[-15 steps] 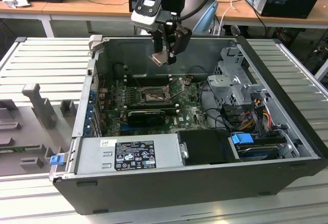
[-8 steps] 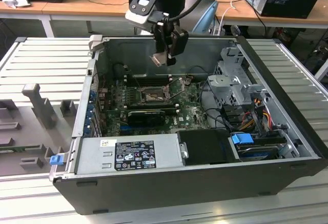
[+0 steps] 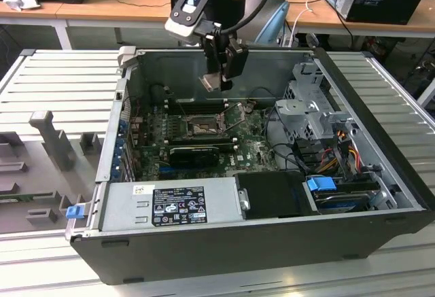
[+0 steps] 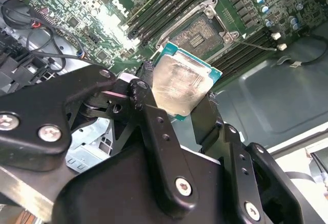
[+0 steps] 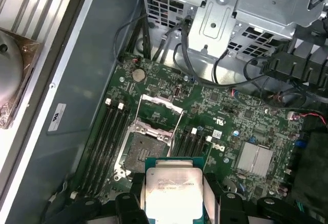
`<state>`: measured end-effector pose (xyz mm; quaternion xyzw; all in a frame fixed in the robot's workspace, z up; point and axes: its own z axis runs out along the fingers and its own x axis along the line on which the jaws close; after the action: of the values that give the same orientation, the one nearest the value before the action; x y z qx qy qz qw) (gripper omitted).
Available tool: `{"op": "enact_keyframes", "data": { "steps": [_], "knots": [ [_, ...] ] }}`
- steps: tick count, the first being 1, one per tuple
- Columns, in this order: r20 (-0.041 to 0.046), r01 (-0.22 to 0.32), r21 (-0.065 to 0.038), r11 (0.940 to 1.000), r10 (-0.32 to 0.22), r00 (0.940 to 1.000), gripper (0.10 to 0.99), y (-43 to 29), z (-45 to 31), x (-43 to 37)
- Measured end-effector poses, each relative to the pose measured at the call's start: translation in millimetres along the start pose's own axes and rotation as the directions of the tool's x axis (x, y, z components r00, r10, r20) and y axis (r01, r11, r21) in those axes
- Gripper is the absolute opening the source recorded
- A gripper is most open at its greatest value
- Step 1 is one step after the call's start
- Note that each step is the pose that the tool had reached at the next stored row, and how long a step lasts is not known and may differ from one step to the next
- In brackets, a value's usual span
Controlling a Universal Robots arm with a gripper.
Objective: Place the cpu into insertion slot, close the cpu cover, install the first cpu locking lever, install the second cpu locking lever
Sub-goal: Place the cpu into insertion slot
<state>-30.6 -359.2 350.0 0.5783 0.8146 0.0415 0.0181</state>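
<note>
Step one in hand: placing chip. Claw [image 3: 221, 78] clamped on chip [image 4: 184, 88] by two edges, held in air above bare socket [image 5: 142, 152], well apart. Cover [image 5: 161, 108] swung open. Probably needed: chip squared to socket frame, level descent.

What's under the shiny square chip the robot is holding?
The cpu, held in the fingers, hangs over the green motherboard, near the open insertion slot. The board right beneath the chip is hidden.
</note>
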Motion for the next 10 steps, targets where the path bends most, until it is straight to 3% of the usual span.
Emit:
{"op": "enact_keyframes", "data": {
  "steps": [6,10],
  "knots": [
    [0.0016,-0.017,0.0,0.9999,0.017,0.9999,0.537,-0.1,1.4,0.0],
    [0.006,-0.068,-0.002,0.9977,0.068,0.9976,0.537,-0.2,2.5,0.0]
  ]
}}
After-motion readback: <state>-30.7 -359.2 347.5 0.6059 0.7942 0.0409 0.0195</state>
